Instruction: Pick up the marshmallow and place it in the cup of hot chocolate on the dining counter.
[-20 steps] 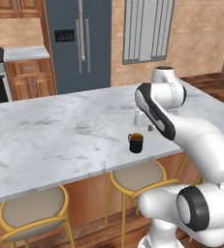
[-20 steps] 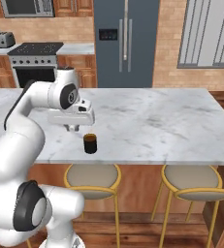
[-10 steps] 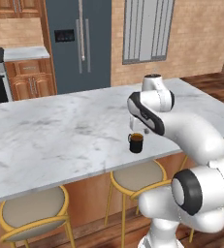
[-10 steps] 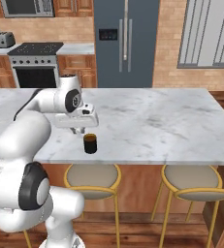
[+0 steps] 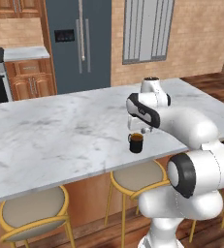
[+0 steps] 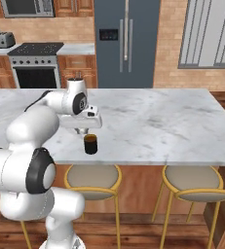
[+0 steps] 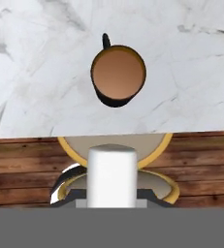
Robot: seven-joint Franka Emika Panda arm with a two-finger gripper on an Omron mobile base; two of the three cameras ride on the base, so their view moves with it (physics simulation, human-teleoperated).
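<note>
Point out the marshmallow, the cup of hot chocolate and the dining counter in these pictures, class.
marshmallow [image 7: 111, 175]: hand view, its white side.
cup of hot chocolate [image 7: 118, 72]: hand view, the brown liquid surface.
dining counter [image 6: 172, 126]: right base view, bare marbled top.

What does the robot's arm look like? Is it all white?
Mostly white. The arm is made of fat, smooth, rounded white segments, like shiny sausages joined together. Round dark grey-black caps sit at the joints, and a dark band wraps the link near the wrist. No loose cables or writing can be seen. The hand is a flat white block.
</note>
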